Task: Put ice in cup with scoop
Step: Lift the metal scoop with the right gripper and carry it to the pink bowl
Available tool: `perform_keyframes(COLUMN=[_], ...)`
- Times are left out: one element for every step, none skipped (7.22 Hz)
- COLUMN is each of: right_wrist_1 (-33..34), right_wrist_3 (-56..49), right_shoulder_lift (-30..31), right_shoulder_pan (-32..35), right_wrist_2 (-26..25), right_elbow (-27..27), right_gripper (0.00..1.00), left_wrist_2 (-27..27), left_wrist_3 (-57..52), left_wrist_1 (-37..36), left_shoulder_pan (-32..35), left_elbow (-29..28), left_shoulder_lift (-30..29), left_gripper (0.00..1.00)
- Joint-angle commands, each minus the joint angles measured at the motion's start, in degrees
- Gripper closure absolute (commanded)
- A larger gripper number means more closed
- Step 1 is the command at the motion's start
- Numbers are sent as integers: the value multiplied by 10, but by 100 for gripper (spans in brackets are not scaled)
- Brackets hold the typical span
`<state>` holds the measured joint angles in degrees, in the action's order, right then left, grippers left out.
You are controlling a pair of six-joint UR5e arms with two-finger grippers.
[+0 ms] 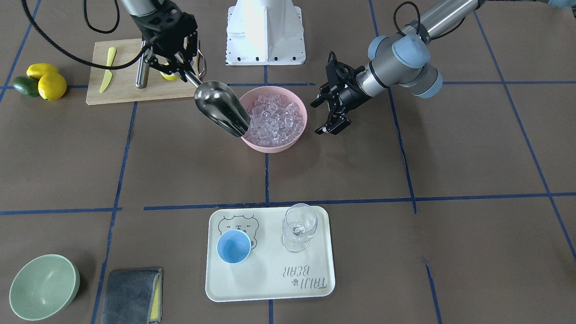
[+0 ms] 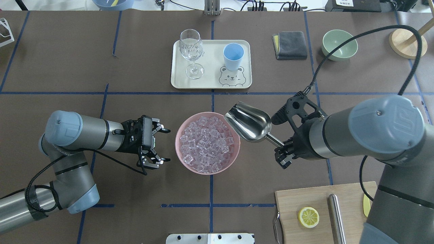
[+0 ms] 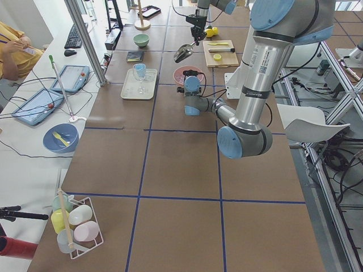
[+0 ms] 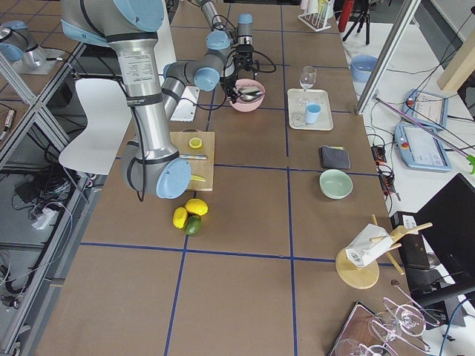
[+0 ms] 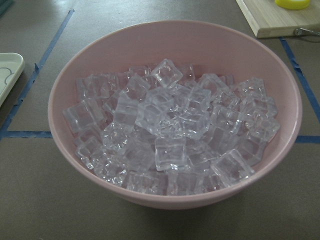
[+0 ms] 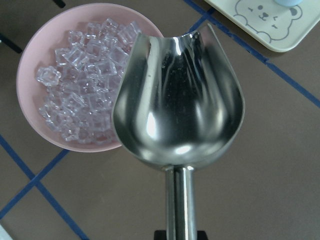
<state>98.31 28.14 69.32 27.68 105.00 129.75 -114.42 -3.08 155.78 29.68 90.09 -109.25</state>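
The ice [image 2: 206, 142] fills a pink bowl [image 2: 190, 168] at the table's middle; it also shows in the left wrist view [image 5: 170, 125]. My right gripper [image 2: 283, 145] is shut on the rod handle of the steel scoop [image 2: 249, 123]. The scoop [image 6: 180, 100] is empty, and its mouth hangs over the bowl's rim on my right side. My left gripper [image 2: 166, 145] is open and empty, just beside the bowl on my left. The light-blue cup [image 2: 233, 56] stands upright and empty on a cream tray [image 2: 210, 81] beyond the bowl.
A clear stemmed glass [image 2: 191, 51] stands on the tray next to the cup. A grey cloth [image 2: 290, 40] and a pale green bowl [image 2: 339, 44] lie far right. A wooden board [image 2: 305, 200] near my right holds a lemon slice [image 2: 308, 217] and a steel cylinder [image 2: 335, 217].
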Motion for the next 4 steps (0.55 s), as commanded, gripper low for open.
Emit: perform_keyframes(right_wrist_1=[165,261,375,415], right_wrist_3=[-55,-83,-144,-153], right_shoulder_lift=[-102,-153,-224,-240], right_shoulder_pan=[-6,-7,-5,-6], right_wrist_2=[1,2,0,1], right_elbow=[-8,-27,-45,-62], right_gripper=[100,100,100,100], left_wrist_2=[-4,-5,-5,-5], left_wrist_3=[0,-1,-1,-1], left_wrist_1=[1,2,3,4], left_shoulder_pan=[2,3,3,3], left_elbow=[1,0,0,0], left_shoulder_lift=[0,2,3,5], left_gripper=[0,0,0,0])
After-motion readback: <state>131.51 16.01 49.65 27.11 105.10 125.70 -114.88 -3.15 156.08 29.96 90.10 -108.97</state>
